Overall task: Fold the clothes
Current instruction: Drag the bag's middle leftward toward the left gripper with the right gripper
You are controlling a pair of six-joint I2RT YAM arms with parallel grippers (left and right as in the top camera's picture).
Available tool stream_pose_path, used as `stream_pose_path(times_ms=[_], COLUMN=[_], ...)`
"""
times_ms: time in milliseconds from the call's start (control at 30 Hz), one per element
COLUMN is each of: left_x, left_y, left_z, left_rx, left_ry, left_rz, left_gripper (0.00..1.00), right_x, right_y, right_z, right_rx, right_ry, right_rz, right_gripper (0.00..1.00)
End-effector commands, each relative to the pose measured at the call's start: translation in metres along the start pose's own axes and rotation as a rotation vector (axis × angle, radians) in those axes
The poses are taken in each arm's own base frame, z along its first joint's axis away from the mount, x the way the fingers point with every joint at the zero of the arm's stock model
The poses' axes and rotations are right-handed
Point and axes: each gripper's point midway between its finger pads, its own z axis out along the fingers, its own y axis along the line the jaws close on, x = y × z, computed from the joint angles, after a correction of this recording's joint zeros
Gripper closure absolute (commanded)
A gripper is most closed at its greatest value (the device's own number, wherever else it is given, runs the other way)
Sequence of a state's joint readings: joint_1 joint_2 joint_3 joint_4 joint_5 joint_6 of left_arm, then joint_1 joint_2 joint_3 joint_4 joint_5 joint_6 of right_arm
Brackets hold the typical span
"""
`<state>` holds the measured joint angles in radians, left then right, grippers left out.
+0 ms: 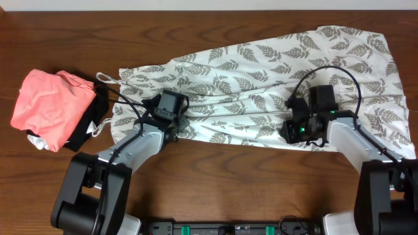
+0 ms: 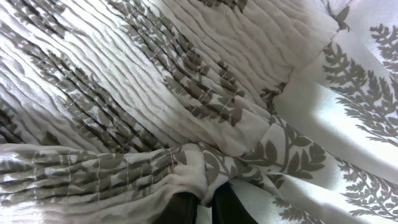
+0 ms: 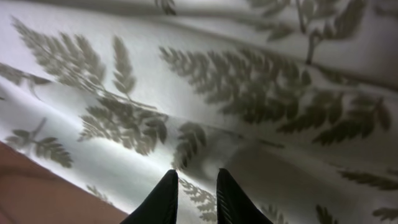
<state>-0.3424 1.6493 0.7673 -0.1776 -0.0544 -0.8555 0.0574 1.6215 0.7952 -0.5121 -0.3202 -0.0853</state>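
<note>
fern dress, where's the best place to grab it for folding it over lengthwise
Grip the fern dress along its near long edge, from the robot's side, coming down from above. It lies flat, stretched left to right, so that edge is free. The gathered bodice bunches into a thicker ridge to pinch than the thin skirt.
</note>
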Motion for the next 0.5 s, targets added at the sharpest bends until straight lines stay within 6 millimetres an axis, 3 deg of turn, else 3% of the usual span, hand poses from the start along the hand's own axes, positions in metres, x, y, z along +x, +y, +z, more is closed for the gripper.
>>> stream_pose_path(times_ms=[0, 100, 333, 467], left_x=[0.012, 0.012, 0.013, 0.013], left_y=[0.019, 0.019, 0.019, 0.019], left_z=[0.011, 0.011, 0.011, 0.011], left_rx=[-0.069, -0.069, -0.069, -0.069], left_ry=[0.039, 0.039, 0.044, 0.044], left_rz=[0.022, 0.022, 0.022, 0.022], left_gripper=[0.89, 0.89, 0.89, 0.89], right_x=[0.012, 0.005, -0.034, -0.035], right_y=[-0.005, -0.008, -0.011, -0.009], right_z=[0.013, 0.02, 0.02, 0.02], right_rx=[0.02, 0.022, 0.034, 0.022], right_ry=[0.038, 0.016, -0.135, -0.139], right_rz=[-0.012, -0.019, -0.007, 0.0], right_gripper=[0.8, 0.81, 0.78, 0.78])
